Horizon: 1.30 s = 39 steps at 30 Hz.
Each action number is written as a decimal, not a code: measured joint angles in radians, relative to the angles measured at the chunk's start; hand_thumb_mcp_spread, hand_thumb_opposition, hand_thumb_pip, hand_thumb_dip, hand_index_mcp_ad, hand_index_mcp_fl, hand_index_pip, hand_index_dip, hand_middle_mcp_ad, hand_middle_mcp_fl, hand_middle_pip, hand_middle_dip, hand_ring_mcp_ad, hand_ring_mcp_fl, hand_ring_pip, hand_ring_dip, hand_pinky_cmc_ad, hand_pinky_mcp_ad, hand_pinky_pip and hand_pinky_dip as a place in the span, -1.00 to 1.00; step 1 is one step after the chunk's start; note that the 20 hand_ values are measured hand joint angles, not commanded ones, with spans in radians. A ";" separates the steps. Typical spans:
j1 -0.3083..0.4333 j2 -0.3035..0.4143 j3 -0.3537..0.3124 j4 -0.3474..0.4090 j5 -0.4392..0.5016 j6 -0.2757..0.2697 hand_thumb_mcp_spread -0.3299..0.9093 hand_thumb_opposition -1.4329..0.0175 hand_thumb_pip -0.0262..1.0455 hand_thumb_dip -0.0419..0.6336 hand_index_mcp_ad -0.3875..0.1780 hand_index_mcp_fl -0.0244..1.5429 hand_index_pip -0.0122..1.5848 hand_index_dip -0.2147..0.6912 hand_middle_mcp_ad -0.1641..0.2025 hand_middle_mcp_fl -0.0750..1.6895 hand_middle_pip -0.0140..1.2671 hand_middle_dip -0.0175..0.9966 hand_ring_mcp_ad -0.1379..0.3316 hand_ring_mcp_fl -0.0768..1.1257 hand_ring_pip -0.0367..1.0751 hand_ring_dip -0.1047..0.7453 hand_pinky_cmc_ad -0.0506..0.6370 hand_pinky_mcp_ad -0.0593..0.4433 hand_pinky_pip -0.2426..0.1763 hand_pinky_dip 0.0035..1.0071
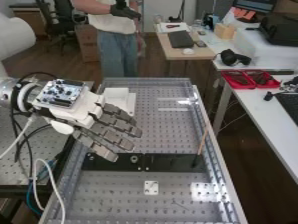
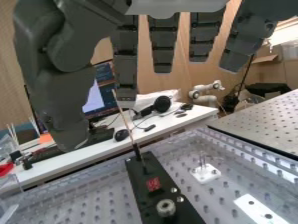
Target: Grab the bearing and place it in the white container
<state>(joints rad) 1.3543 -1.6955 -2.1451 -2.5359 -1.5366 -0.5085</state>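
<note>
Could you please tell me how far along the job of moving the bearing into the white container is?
Nothing looks done yet: the round silver metal bearing sits on the long black plate. The dark grey hand is open and empty. Both grabbing and placing remain, the latter seemingly into the white box-shaped piece beside the hand.

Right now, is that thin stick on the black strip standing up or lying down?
Standing, slightly tilted: the stick has its dark foot on the black strip and its tip high above.

The arm (image 1: pixel 14 39) ends behind the open hand (image 1: pixel 73 107), its fingers (image 1: pixel 100 150) extended, spread slightly apart, thumb (image 2: pixel 63 107) beside them.
</note>
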 joint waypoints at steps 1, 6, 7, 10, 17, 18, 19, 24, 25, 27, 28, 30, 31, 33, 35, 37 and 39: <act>-0.006 -0.007 0.002 0.002 -0.010 -0.001 0.23 -0.09 -0.07 -0.26 0.04 -0.59 -0.16 -0.19 0.36 -0.82 -0.74 -0.59 0.34 -0.85 -0.77 -0.63 0.23 0.35 -0.28 -0.63; -0.058 -0.069 0.028 0.033 -0.102 -0.024 0.23 -0.09 -0.07 -0.26 0.04 -0.61 0.01 -0.18 0.36 -0.83 -0.74 -0.59 0.34 -0.85 -0.77 -0.64 0.23 0.35 -0.26 -0.63; -0.060 -0.073 0.029 0.040 -0.105 -0.023 0.23 -0.09 -0.07 -0.26 0.04 -0.61 0.03 -0.14 0.36 -0.83 -0.74 -0.59 0.34 -0.85 -0.77 -0.63 0.23 0.35 -0.28 -0.63; -0.066 -0.097 0.028 0.084 -0.105 -0.008 0.23 -0.09 -0.07 -0.26 0.04 -0.63 0.09 -0.14 0.36 -0.83 -0.74 -0.59 0.34 -0.85 -0.77 -0.62 0.24 0.35 -0.26 -0.63; -0.062 -0.155 0.038 0.134 -0.092 0.013 0.24 -0.09 -0.07 -0.26 0.04 -0.67 0.23 -0.12 0.36 -0.83 -0.74 -0.59 0.34 -0.85 -0.78 -0.62 0.23 0.35 -0.28 -0.66; -0.064 -0.164 0.049 0.133 -0.101 0.009 0.24 -0.09 -0.07 -0.26 0.04 -0.66 0.24 -0.13 0.36 -0.83 -0.74 -0.59 0.34 -0.85 -0.78 -0.62 0.23 0.35 -0.26 -0.66; -0.066 -0.167 0.054 0.133 -0.106 0.007 0.23 -0.09 -0.07 -0.26 0.04 -0.67 0.25 -0.11 0.36 -0.83 -0.74 -0.59 0.34 -0.85 -0.78 -0.62 0.24 0.35 -0.28 -0.66; -0.084 -0.188 0.094 0.117 -0.156 -0.026 0.23 -0.09 -0.07 -0.26 0.04 -0.72 0.32 -0.08 0.34 -0.83 -0.74 -0.59 0.33 -0.85 -0.78 -0.62 0.23 0.35 -0.28 -0.66; -0.090 -0.193 0.102 0.114 -0.168 -0.035 0.24 -0.09 -0.07 -0.26 0.02 -0.72 0.34 -0.08 0.36 -0.83 -0.74 -0.59 0.33 -0.85 -0.78 -0.62 0.23 0.34 -0.28 -0.66; -0.100 -0.208 0.116 0.109 -0.190 -0.048 0.24 -0.09 -0.08 -0.26 -0.02 -0.73 0.38 -0.06 0.36 -0.83 -0.74 -0.59 0.34 -0.85 -0.78 -0.62 0.23 0.34 -0.28 -0.66; -0.101 -0.211 0.118 0.108 -0.194 -0.050 0.23 -0.09 -0.08 -0.26 -0.03 -0.72 0.38 -0.06 0.36 -0.83 -0.74 -0.59 0.34 -0.85 -0.78 -0.62 0.24 0.34 -0.28 -0.66; -0.111 -0.231 0.133 0.103 -0.216 -0.064 0.23 -0.09 -0.09 -0.26 -0.06 -0.72 0.42 -0.06 0.36 -0.83 -0.74 -0.59 0.35 -0.85 -0.78 -0.62 0.24 0.34 -0.28 -0.66; -0.114 -0.236 0.136 0.101 -0.222 -0.068 0.26 -0.09 -0.09 -0.26 -0.06 -0.73 0.44 -0.06 0.36 -0.83 -0.74 -0.59 0.35 -0.85 -0.78 -0.62 0.23 0.34 -0.28 -0.66; -0.125 -0.257 0.152 0.095 -0.247 -0.084 0.28 -0.09 -0.09 -0.26 -0.06 -0.72 0.46 -0.06 0.36 -0.83 -0.74 -0.59 0.32 -0.85 -0.78 -0.62 0.24 0.35 -0.28 -0.66; -0.135 -0.272 0.167 0.088 -0.270 -0.096 0.28 -0.10 -0.09 -0.26 -0.06 -0.73 0.47 -0.06 0.34 -0.83 -0.74 -0.59 0.27 -0.85 -0.78 -0.62 0.24 0.34 -0.28 -0.66; -0.144 -0.285 0.181 0.081 -0.287 -0.105 0.29 -0.11 -0.09 -0.26 -0.06 -0.72 0.48 -0.04 0.34 -0.83 -0.74 -0.59 0.26 -0.85 -0.78 -0.63 0.24 0.34 -0.28 -0.66; -0.154 -0.299 0.199 0.072 -0.309 -0.114 0.29 -0.11 -0.09 -0.26 -0.06 -0.72 0.51 -0.04 0.34 -0.83 -0.74 -0.58 0.26 -0.85 -0.78 -0.62 0.23 0.35 -0.28 -0.66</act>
<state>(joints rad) 1.2002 -1.9948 -1.9465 -2.4643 -1.8458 -0.6225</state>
